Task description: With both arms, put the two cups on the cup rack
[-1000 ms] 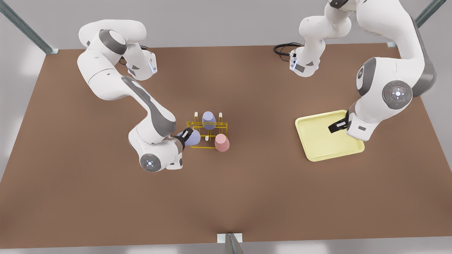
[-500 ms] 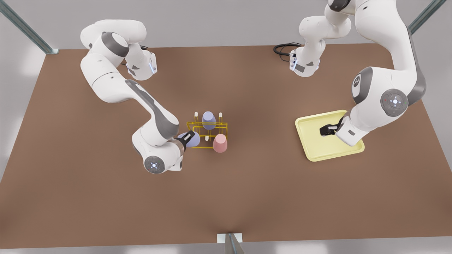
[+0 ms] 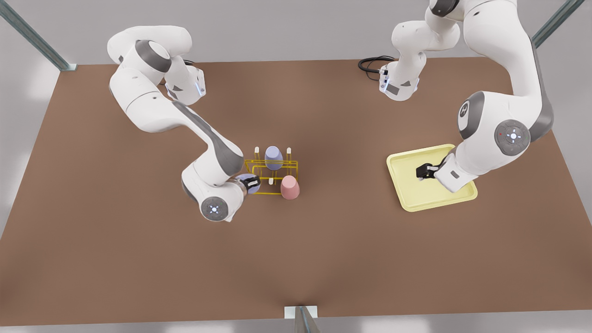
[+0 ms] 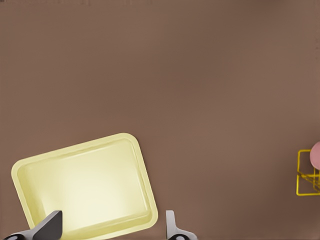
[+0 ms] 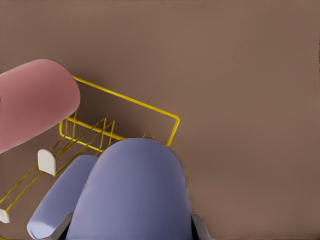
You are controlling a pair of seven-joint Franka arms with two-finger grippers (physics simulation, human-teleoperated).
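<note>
Shifted rackward, right gripper (image 3: 252, 181) jaws clamp a lavender cup (image 5: 132, 192) beside the rack (image 3: 271, 171); left gripper (image 3: 423, 171) jaws gape empty over the tray (image 3: 407, 199).

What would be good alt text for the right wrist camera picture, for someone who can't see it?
Close-up from the right wrist: the right gripper holds a lavender cup between its fingers, just over a yellow wire cup rack on a brown table. A second lavender cup and a salmon pink cup sit at the rack's white-tipped pegs.
</note>
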